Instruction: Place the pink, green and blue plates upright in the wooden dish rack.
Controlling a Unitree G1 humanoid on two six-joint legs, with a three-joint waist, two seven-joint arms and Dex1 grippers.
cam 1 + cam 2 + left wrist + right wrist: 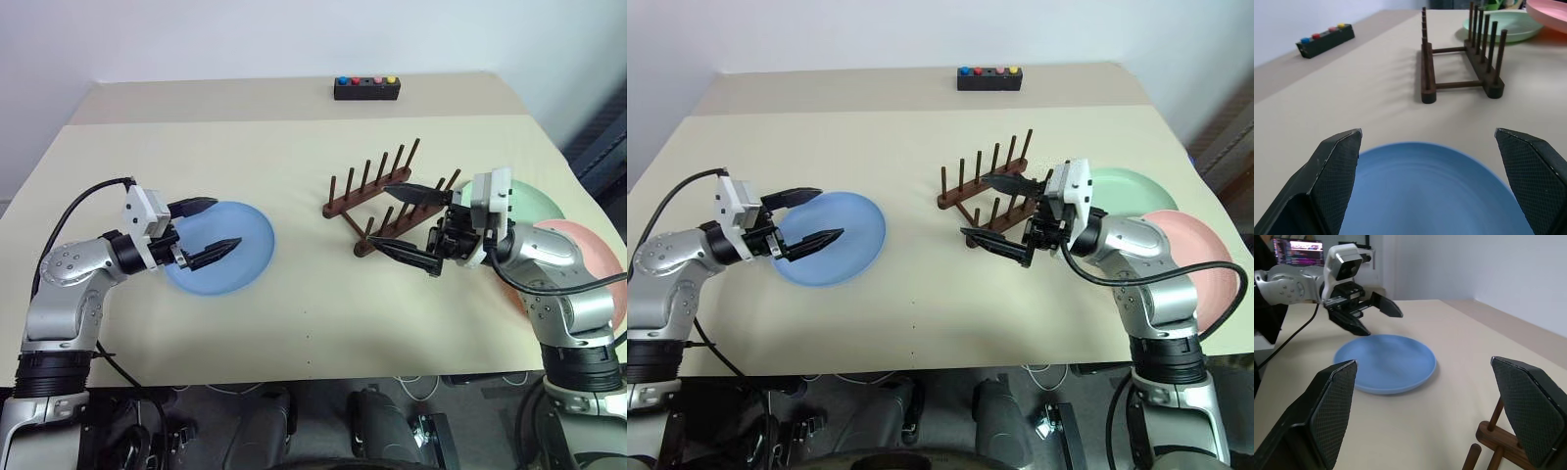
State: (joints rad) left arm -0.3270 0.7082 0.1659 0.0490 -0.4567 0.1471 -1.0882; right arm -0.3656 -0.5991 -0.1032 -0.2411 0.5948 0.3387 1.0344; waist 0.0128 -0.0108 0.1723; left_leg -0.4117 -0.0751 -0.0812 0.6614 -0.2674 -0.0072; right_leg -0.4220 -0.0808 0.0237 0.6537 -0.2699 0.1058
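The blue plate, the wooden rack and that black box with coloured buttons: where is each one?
blue plate (245,257), left eye view, bare right part of its face.
wooden rack (364,201), left eye view, far base rail.
black box with coloured buttons (365,90), left eye view, front face.

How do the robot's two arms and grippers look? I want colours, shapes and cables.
Both arms are silver-grey metal with rounded joints and black ribbed cuffs. A white block sits at each wrist. The left gripper and the right gripper each have two black pointed fingers with cross-hatched pads. A black cable loops along each arm.
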